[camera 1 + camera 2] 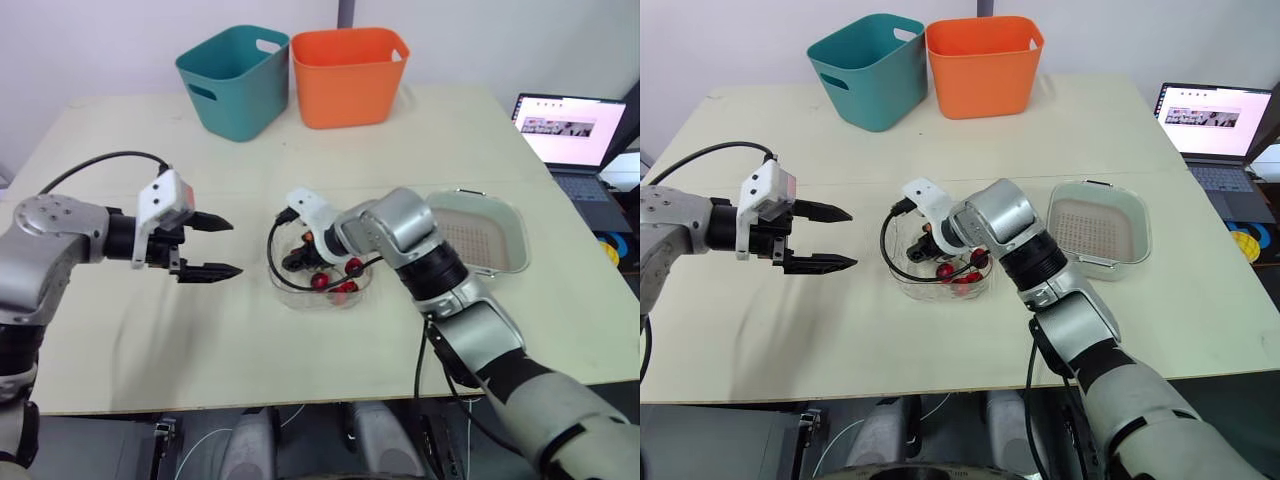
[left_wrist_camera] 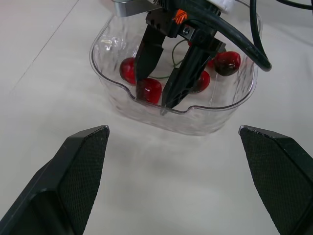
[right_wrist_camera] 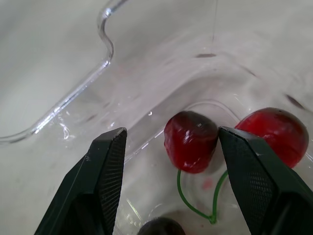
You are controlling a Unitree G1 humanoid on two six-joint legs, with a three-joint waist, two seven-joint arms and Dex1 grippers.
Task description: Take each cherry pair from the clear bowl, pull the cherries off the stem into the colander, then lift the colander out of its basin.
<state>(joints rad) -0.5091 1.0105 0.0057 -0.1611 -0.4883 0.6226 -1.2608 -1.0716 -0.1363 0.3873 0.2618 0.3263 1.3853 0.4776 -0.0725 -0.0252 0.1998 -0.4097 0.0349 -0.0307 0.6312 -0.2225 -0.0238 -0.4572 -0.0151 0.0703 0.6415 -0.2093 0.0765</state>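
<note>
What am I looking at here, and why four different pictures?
It is a two-armed humanoid robot. Two pictures come from cameras in its head, looking down at a table; the other two come from a camera on each wrist, looking along that arm's two black fingers. On the table stand a clear bowl of cherries, a colander, a teal bin and an orange bin; a laptop stands off to the right. The right gripper is inside the bowl, its fingers open on either side of a cherry. The left gripper hovers open beside the bowl. Nothing is held.
</note>
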